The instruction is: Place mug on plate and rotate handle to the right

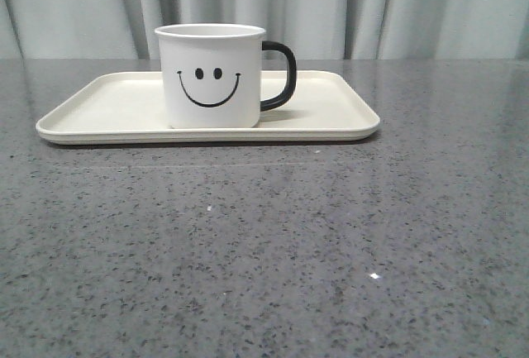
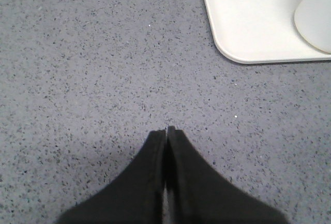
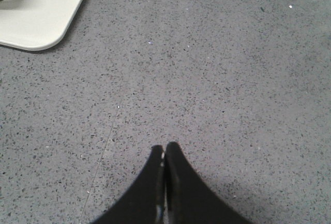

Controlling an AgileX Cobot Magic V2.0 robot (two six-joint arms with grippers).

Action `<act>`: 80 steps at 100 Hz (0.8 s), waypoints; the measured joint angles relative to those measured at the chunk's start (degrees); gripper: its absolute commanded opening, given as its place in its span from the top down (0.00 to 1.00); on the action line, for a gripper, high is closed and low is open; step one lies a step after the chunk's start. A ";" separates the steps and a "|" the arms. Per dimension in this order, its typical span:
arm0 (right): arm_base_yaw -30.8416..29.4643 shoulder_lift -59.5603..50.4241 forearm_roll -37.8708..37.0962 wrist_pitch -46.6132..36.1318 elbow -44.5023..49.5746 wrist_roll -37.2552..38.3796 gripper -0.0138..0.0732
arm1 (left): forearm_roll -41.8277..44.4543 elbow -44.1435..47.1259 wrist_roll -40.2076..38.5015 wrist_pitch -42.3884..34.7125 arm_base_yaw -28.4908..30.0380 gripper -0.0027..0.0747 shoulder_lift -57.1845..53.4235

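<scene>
White smiley mug (image 1: 212, 75) upright on the cream plate (image 1: 107, 110), black handle (image 1: 279, 75) pointing right.

The mug stands near the plate's middle, its smiley face turned toward the front camera. The left gripper (image 2: 166, 131) and right gripper (image 3: 164, 147) each hover over bare speckled grey table (image 1: 273, 242) with their fingers pressed together, holding nothing, both off the plate and well apart from the mug.
</scene>
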 measured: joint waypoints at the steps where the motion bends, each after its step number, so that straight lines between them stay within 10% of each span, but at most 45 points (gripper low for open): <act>1: 0.00 0.00 0.00 0.00 0.00 0.00 0.92 | 0.10 0.19 0.00 -0.36 0.00 0.99 -0.13; 44: 0.00 0.00 0.00 0.05 0.00 0.00 0.92 | 2.55 21.45 0.00 -33.64 0.00 0.99 -16.69; 80: 0.00 0.00 0.00 0.27 0.00 0.00 0.92 | 6.10 37.65 0.00 -42.80 0.00 0.99 -30.44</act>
